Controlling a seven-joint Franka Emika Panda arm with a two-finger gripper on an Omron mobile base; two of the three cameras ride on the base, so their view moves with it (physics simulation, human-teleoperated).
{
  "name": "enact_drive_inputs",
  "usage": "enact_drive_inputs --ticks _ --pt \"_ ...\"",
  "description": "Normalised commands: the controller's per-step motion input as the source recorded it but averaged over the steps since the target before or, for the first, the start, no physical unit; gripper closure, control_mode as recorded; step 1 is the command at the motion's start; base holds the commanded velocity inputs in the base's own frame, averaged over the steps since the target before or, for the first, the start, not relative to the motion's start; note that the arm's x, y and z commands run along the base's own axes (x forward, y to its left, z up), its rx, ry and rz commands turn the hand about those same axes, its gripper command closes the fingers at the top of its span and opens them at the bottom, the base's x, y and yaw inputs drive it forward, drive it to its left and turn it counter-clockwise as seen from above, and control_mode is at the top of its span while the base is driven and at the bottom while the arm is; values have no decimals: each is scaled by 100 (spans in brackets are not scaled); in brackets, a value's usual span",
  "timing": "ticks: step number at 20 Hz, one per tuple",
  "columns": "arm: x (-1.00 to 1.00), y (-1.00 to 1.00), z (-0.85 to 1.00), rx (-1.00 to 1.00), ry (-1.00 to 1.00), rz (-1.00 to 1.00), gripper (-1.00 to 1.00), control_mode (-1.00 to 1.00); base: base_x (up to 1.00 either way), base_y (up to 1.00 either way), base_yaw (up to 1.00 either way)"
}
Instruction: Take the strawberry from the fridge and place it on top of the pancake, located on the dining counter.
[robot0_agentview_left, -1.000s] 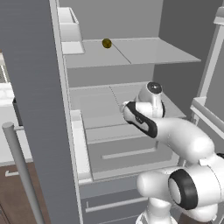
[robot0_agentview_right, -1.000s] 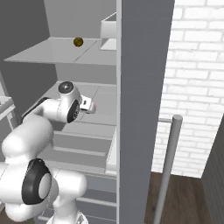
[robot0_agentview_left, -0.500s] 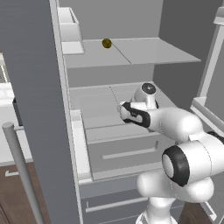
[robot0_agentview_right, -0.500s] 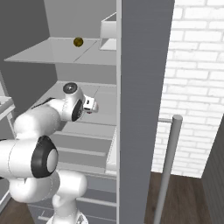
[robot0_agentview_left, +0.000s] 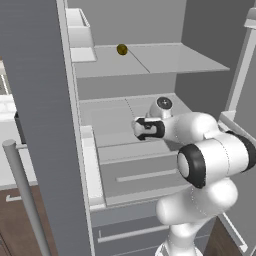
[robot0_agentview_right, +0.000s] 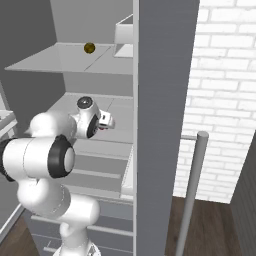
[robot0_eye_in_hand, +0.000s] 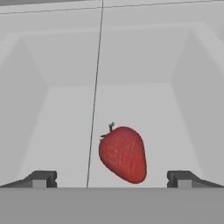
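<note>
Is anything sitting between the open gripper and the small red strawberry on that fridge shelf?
Nothing visible does. In the hand view the small red strawberry lies on the pale grey fridge shelf straight ahead of the open two-finger gripper, with bare shelf around it.

No readable text, labels, brands, numbers or signs anywhere.
</note>
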Motion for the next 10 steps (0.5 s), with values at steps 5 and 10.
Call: enact_drive_inputs --ticks 5,10 --pt "43 0 -16 0 0 0 -100 -100 0 0 0" --pt "34 0 -17 0 0 0 -100 -100 0 0 0"
